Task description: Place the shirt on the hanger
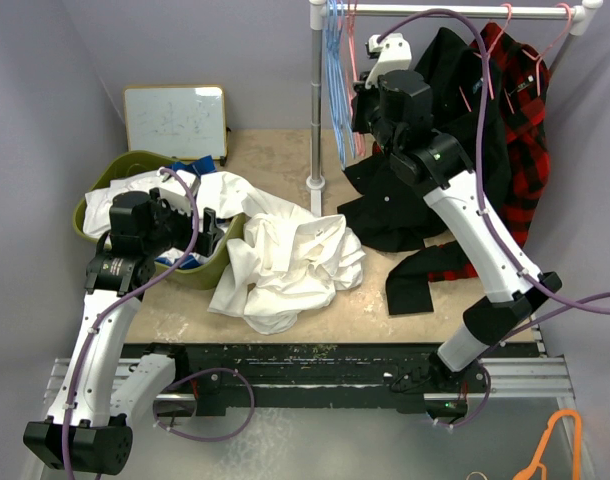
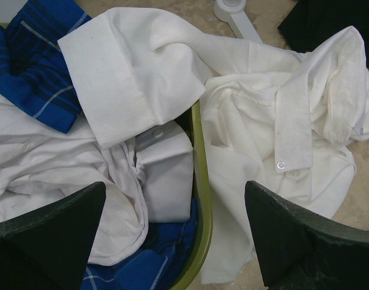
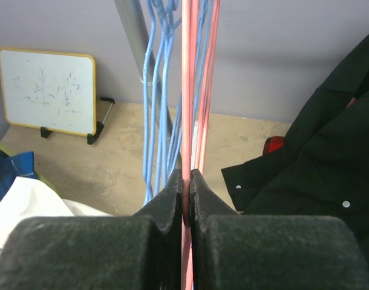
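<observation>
Left gripper (image 2: pixel 175 187) wide open, empty, over shirt (image 1: pixel 290 255), which spills from green basket (image 2: pixel 204 211) onto table. Right gripper (image 3: pixel 186 181) pinched tight on pink hanger (image 3: pixel 188 90) at the rack. Hanger-fetch step, I judge; next move: let go of it.

The shirt (image 1: pixel 290 262) is white, the hanger (image 3: pixel 187 90) pink, other hangers (image 3: pixel 146 121) blue and pink

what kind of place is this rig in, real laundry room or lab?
Probably a lab mock-up of a laundry corner: plain walled-in tabletop, clothes rack, green basket of laundry.
</observation>
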You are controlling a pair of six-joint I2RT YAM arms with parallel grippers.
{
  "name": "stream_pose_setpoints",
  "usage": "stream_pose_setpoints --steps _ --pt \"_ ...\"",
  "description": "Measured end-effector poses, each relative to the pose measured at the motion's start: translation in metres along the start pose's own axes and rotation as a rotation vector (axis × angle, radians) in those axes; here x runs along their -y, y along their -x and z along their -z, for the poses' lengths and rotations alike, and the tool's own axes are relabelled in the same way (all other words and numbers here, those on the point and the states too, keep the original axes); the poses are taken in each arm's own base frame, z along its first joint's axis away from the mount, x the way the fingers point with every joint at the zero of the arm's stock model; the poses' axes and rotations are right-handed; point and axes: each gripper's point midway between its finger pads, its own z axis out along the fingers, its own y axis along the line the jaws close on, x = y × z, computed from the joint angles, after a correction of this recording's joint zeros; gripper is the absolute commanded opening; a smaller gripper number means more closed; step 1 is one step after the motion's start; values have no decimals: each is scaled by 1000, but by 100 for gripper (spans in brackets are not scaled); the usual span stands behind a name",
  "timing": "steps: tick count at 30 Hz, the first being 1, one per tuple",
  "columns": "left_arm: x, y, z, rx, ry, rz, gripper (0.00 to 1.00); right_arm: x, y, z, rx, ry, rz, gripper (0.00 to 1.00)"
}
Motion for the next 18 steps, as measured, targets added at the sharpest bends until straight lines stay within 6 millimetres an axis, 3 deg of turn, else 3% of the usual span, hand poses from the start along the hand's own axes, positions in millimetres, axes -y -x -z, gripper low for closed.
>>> stream_pose_setpoints --steps 9,10,13,14,18 --pt "2 0 0 1 -13 0 99 13 -15 2 -17 -54 5 1" --pt "2 0 0 1 -13 0 99 14 -18 1 -24 -58 7 9" --pt "3 0 0 2 -16 0 99 20 -24 -2 -39 -71 -4 64" --pt "3 0 0 2 -17 1 99 22 -24 -3 -36 -76 -12 74" --pt "3 0 0 2 -20 1 99 31 -17 -3 -18 -79 -38 83"
